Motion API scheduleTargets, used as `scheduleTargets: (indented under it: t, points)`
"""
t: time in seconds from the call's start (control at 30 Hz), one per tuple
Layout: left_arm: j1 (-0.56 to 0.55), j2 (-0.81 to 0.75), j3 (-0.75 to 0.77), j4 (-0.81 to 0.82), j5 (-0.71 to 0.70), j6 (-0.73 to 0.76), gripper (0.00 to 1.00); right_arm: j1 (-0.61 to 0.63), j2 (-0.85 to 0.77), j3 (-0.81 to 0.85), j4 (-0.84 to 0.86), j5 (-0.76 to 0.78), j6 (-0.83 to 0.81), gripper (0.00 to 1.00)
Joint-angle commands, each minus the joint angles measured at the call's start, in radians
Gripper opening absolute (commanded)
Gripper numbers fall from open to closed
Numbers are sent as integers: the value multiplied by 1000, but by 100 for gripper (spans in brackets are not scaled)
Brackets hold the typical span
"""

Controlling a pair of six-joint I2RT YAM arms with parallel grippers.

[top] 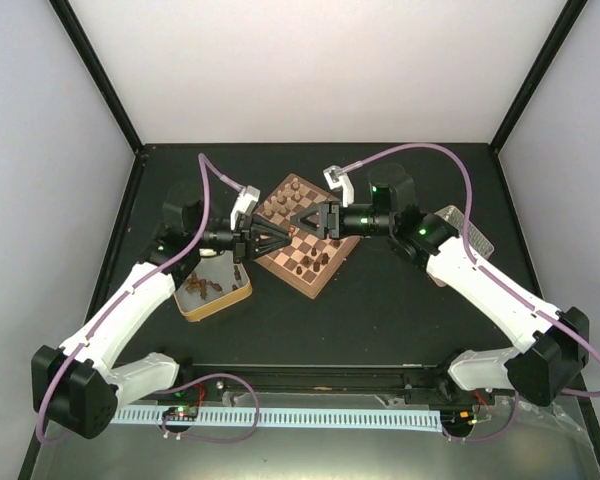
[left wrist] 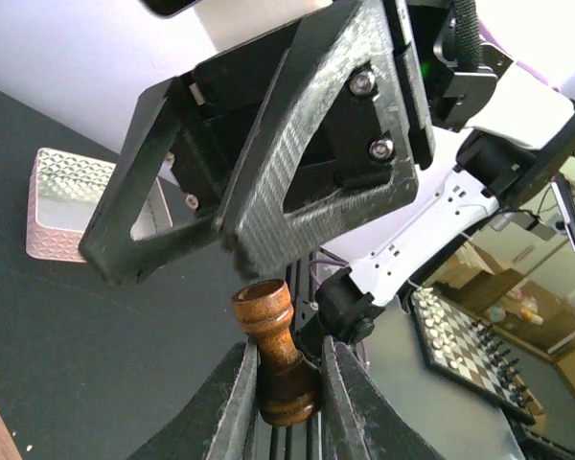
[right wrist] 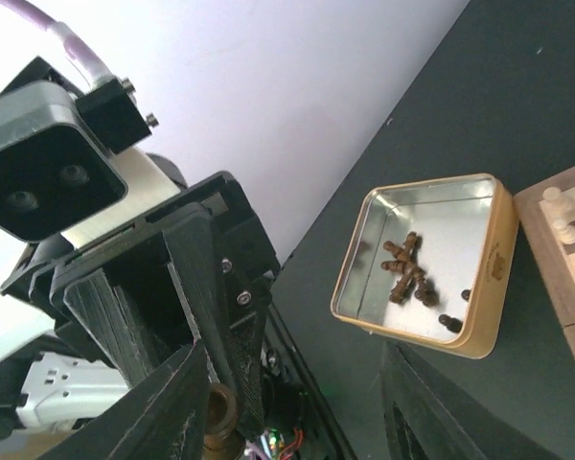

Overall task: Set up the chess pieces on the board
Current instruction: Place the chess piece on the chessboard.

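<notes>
Left wrist: left gripper (left wrist: 289,359) pinching dark piece (left wrist: 273,335); right gripper (left wrist: 184,261) jaws spread, facing it. Handover step, looks like. Next: right closes on piece head, left lets go.

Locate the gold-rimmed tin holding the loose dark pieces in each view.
Top external: tin left of the board, lower left of the left gripper.
Left wrist: not in it.
Right wrist: tin right of centre, beside the board's corner at the right edge.
Shared landmark: the left gripper, shut on a dark piece, shows in all three.
</notes>
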Motion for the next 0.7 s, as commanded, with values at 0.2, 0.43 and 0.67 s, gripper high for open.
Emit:
scheduleTargets:
  t: [0.2,0.43,0.67]
  points:
    - [-12,36,68,-3,53,47,10,-1,11,9,72,-153,2,40]
    - [-11,54,75,-15,48,49,9,0,5,-22,124,-175,29,35]
    - [-13,56,80,-13,55,50,9,-1,29,-16,80,-178,7,20]
